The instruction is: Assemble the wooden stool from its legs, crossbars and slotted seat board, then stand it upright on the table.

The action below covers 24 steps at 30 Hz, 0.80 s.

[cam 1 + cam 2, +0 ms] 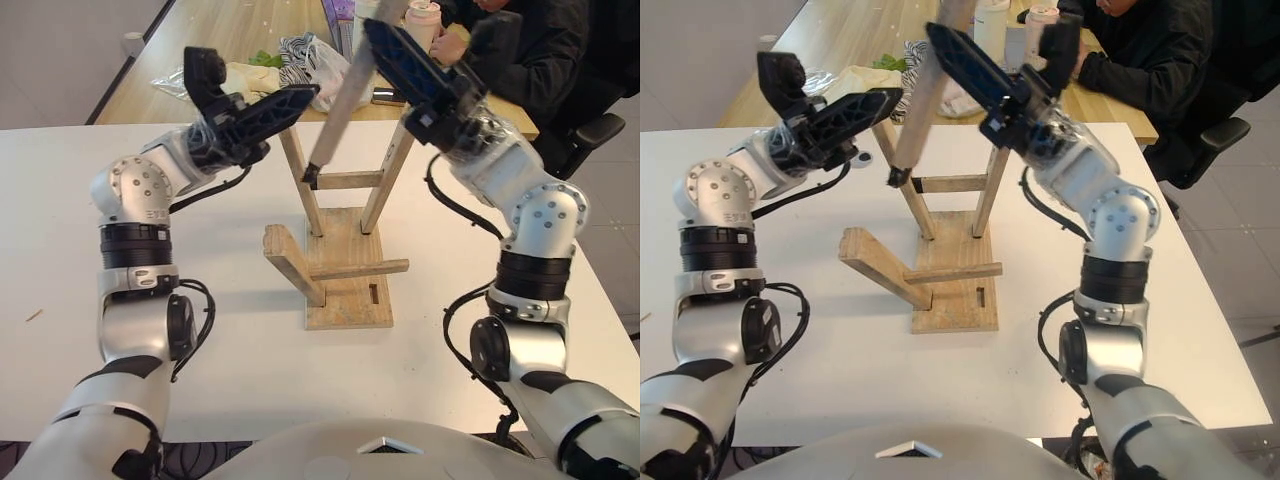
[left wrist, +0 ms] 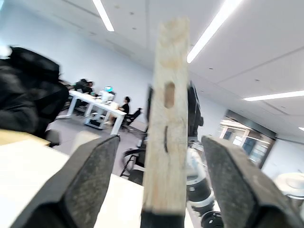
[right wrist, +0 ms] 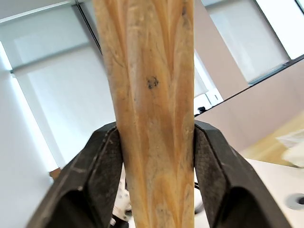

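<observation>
Clamped between the right gripper's [image 3: 156, 142] two black fingers [image 3: 95, 175] is a long pale wooden leg [image 1: 338, 115], pressed tight on both sides. It hangs tilted above the far end of the stool, and its lower end carries a small black cap [image 1: 311, 178] that sits just beside the far crossbar.

One flat pale wooden seat board [image 1: 350, 305] lies on the white worktop [image 1: 200, 330], with one small rectangular slot [image 1: 373, 293] showing near its front right corner.

Four legs in all: the held one, two upright legs [image 1: 303, 180] at the board's far end, leaning slightly away from each other, and one tilted leg [image 1: 290, 262] at the board's left edge.

Two crossbars: a short wooden crossbar [image 1: 350, 180] joins the upright pair, and a second crossbar [image 1: 360, 269] runs from the tilted leg across the board.

The left gripper [image 2: 159, 152] hangs above the far left upright, its dark fingers [image 2: 80, 185] spread wide on either side of the held leg, touching nothing.
</observation>
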Available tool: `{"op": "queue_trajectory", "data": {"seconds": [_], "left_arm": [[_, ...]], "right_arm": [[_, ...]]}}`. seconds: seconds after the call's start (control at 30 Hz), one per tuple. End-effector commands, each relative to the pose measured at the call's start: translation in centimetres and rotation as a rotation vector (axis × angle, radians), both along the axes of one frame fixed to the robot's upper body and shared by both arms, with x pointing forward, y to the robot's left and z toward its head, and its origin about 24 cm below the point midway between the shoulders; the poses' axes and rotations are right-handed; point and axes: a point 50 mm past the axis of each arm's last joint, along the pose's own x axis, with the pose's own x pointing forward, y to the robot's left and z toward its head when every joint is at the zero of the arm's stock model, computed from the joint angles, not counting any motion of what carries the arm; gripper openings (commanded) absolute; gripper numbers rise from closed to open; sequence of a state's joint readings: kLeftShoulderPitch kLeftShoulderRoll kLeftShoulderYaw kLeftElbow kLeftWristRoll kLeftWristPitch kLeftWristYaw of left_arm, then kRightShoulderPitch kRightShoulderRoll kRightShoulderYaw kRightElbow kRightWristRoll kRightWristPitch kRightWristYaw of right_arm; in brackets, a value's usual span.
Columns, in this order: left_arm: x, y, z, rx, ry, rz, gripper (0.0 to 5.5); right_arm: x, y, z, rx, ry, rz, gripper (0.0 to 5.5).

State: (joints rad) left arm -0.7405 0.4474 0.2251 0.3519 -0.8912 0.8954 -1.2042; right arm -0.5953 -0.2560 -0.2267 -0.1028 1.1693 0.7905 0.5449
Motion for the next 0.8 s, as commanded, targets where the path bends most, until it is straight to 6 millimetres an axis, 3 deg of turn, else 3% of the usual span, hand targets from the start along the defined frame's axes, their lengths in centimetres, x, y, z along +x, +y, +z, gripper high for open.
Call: {"op": "queue_trajectory", "data": {"seconds": [0.03,0.13,0.3,0.53,0.8], "left_arm": [[-0.1,2.8,-2.6,0.035,0.069,0.184,3.85],[-0.2,3.5,-3.7,0.044,0.101,0.26,3.92],[1.7,4.7,-5.8,0.087,0.2,0.513,3.92],[2.9,5.6,-7.0,0.131,0.265,0.631,3.92],[2.8,5.9,-7.8,0.147,0.281,0.652,3.92]], "right_arm": [[-2.3,-2.8,-4.5,-0.191,-0.023,-0.097,2.04],[-3.0,-4.7,-7.5,-0.237,-0.025,-0.233,2.03],[-4.7,-5.2,-11.0,-0.194,-0.025,-0.16,2.03],[-6.2,-4.3,-13.9,-0.233,-0.013,-0.125,2.03],[-8.0,-5.0,-16.5,-0.345,0.033,-0.04,2.01]]}}
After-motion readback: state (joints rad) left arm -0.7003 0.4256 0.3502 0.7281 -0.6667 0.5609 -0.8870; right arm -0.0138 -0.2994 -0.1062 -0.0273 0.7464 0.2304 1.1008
